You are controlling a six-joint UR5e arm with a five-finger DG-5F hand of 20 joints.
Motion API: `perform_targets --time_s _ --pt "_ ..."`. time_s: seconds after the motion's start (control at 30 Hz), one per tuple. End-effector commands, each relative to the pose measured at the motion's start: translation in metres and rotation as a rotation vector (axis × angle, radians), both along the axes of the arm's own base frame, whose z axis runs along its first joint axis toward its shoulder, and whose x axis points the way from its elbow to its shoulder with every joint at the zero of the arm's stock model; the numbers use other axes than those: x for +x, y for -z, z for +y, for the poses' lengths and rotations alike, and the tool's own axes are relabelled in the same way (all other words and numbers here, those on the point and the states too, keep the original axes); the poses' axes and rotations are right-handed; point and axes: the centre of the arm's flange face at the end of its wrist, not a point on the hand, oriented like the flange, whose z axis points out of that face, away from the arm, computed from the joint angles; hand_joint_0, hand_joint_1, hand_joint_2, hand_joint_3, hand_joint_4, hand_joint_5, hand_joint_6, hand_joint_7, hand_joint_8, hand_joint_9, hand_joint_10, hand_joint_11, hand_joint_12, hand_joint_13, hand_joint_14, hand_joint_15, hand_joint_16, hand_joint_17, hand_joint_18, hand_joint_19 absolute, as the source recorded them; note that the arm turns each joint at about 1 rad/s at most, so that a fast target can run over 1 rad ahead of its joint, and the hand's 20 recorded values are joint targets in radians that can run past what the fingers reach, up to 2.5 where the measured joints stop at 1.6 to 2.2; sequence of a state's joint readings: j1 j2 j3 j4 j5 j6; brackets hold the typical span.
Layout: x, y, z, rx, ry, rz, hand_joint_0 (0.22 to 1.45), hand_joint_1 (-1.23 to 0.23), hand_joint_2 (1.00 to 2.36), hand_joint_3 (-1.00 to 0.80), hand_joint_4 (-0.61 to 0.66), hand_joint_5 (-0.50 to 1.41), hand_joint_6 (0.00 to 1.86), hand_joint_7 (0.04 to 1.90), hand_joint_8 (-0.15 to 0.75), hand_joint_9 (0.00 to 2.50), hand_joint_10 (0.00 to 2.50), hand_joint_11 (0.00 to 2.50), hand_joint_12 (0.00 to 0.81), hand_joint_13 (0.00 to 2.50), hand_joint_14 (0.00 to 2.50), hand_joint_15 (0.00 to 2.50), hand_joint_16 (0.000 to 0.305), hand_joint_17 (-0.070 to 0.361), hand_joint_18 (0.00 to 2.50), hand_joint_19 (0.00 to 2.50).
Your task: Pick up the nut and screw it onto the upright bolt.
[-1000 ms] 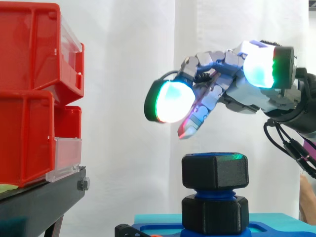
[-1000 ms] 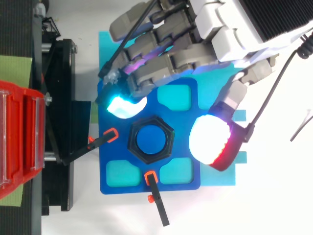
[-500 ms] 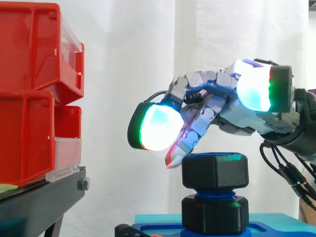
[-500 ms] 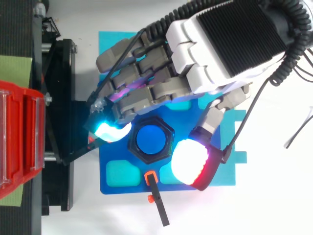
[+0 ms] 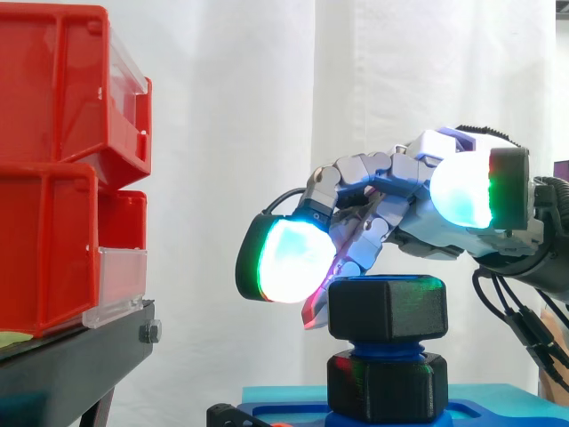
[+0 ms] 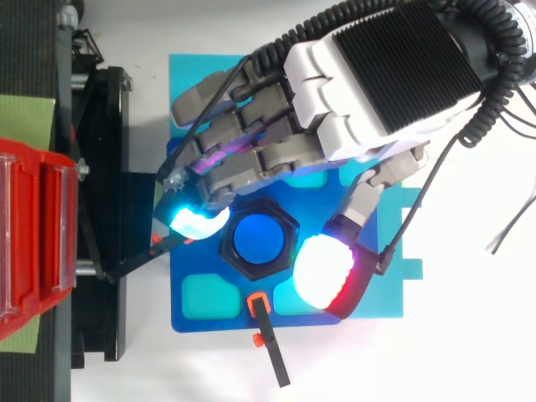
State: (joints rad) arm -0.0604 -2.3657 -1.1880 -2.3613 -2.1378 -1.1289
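A black hex nut (image 5: 387, 307) sits on top of the upright blue bolt (image 6: 258, 240), whose thread shows beneath it. A second black nut (image 5: 384, 384) sits lower on the same bolt, just above the blue base plate (image 6: 201, 314). My hand (image 5: 418, 200) hovers over the top nut, open, with loosely bent fingers that hold nothing. Its glowing fingertips (image 6: 194, 222) hang at the nut's left edge, one tip close to the nut's upper corner. The thumb pad (image 6: 322, 270) is on the nut's other side and, in the side view, sits above the nut's top.
Red bins (image 5: 53, 178) are stacked on a black stand (image 5: 71, 365) to the left. Two black clamps with orange tips (image 6: 266, 335) hold the base plate, which lies on a cyan mat (image 6: 188, 71). The white curtain hangs behind.
The hand has come down and moved over the bolt, so its fingertips and thumb now straddle the top nut. The nut and bolt have not moved.
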Motion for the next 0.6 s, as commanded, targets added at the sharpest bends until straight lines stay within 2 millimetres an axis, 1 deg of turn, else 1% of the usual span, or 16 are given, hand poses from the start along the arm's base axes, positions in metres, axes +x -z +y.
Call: perform_targets --time_s 0.0,0.2,0.27,0.4,0.57 --pt "-0.002 0.003 -0.002 0.0 0.002 0.005 0.52 -0.16 1.0 -0.5 0.23 -0.06 0.5 0.87 0.218 0.96 0.0 0.0 0.196 0.71 0.0 0.0 0.02 0.045 0.45 0.09" --pt "-0.002 0.003 -0.004 0.0 0.005 0.005 0.53 -0.19 1.0 -0.5 0.25 -0.03 0.5 1.03 0.224 0.99 0.0 0.0 0.191 0.73 0.0 0.0 0.018 0.041 0.46 0.08" --pt "-0.003 0.003 -0.007 -0.001 0.007 0.005 0.53 -0.2 1.0 -0.5 0.24 -0.03 0.51 1.08 0.227 1.01 0.0 0.0 0.187 0.74 0.0 0.0 0.018 0.04 0.47 0.07" --pt "-0.004 0.003 -0.013 -0.004 0.007 0.003 0.54 -0.23 1.0 -0.5 0.18 0.0 0.5 1.24 0.233 1.04 0.0 0.0 0.183 0.77 0.0 0.0 0.016 0.036 0.49 0.07" --pt "-0.005 0.002 -0.019 -0.005 0.012 -0.002 0.54 -0.26 1.0 -0.5 0.15 0.03 0.5 1.34 0.238 1.1 0.0 0.0 0.173 0.81 0.0 0.0 0.015 0.033 0.53 0.07"
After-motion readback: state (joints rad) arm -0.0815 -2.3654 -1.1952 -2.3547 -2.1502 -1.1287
